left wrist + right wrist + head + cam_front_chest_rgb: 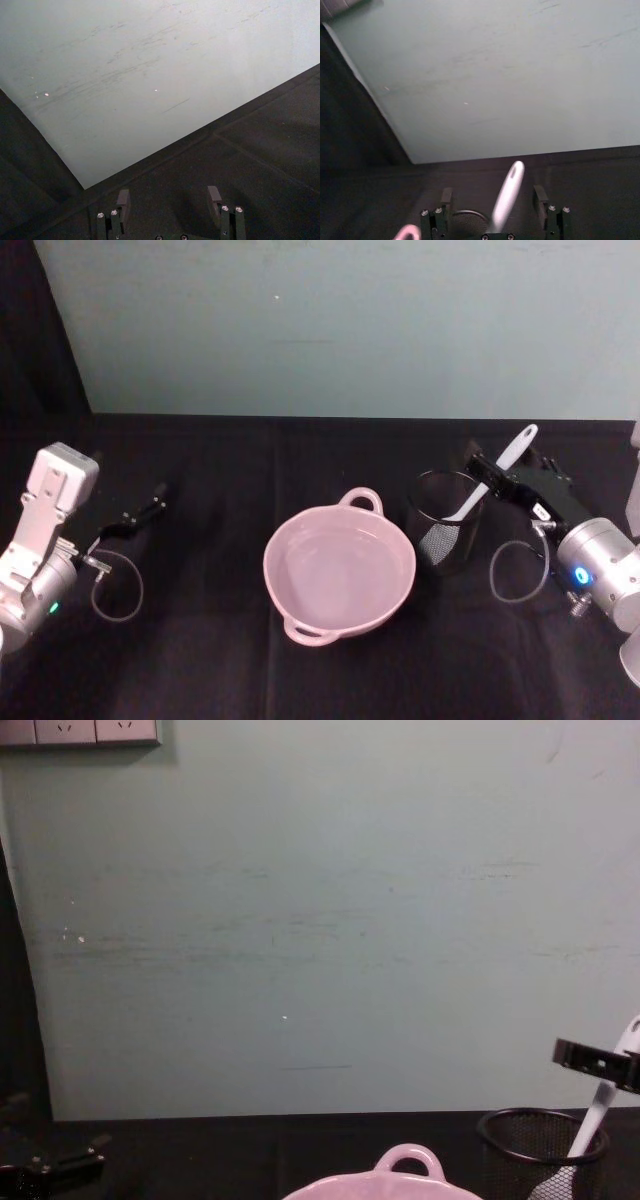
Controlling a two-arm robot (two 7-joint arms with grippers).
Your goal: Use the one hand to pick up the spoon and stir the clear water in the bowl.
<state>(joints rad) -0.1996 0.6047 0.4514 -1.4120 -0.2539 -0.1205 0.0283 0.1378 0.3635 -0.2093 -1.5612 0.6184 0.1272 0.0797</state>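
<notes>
- Standing in the black wire-mesh cup (443, 530), the white spoon (497, 471) leans blade-down, its handle rising up and to the right past the cup's rim; you can see the same lean from the chest view, where the handle climbs out of the mesh.
- Your right claw (487, 472) sits at the cup's far right side, around the spoon's handle above the rim. In the right wrist view its jaws stand well apart with the handle passing between them, touching neither finger (446, 196), so it has hold of nothing.
- The pale pink bowl (340, 577) rests at the middle of the black bench (200, 660), just left of the mesh cup, one loop handle toward the wall and one toward you. Clear water lies in it; nothing else is inside.
- Your left claw (150, 503) hangs low over the bench far to the left, well apart from bowl and cup, jaws parted and empty in the left wrist view.
</notes>
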